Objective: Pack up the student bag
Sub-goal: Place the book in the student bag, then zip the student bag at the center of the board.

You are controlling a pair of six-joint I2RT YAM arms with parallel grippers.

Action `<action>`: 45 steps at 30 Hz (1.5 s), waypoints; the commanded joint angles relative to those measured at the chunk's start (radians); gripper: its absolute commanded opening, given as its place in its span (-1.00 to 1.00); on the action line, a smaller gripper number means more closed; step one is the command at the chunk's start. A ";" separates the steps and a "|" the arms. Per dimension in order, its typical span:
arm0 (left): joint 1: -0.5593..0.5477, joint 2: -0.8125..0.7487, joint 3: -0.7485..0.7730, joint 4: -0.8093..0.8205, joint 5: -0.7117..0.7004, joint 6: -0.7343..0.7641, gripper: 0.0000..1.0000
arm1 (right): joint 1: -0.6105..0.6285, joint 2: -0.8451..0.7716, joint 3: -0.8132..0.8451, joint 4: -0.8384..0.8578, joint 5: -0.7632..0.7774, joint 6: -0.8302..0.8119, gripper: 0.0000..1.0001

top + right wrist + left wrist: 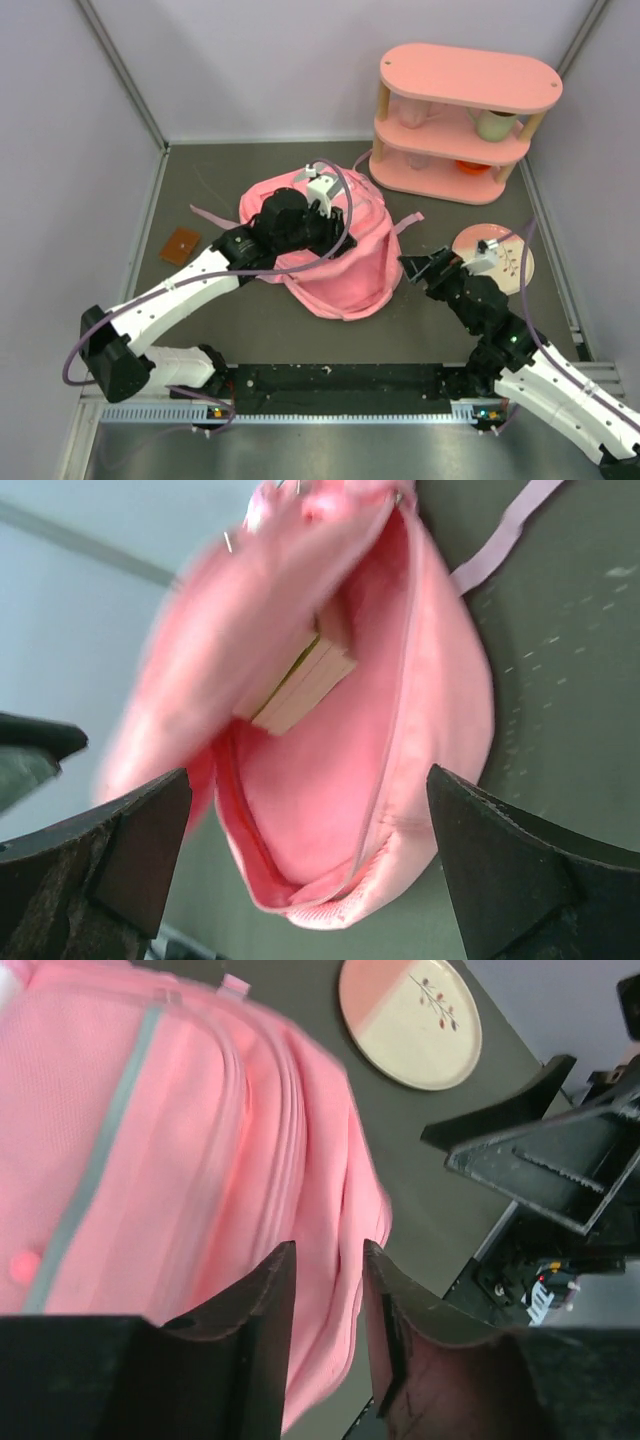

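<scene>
Pink student bag (350, 270) open on desk (250, 330), book (305, 685) inside
Empty right pincer (308, 778) gapes, left pincer (328, 1300) barely parted; zipping likely remains

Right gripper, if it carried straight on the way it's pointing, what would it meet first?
Most likely the student bag: the open right gripper faces its gaping mouth, so it would enter there and perhaps reach the pale block inside. Depth is unclear.

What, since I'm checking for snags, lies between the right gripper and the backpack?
Only bare table: the top and left wrist views show the open right gripper close beside the backpack, with nothing in the gap.
</scene>
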 commanded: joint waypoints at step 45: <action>0.555 -0.062 -0.549 0.240 0.132 -0.255 -0.37 | -0.173 0.711 0.200 0.142 -0.367 -0.053 -1.00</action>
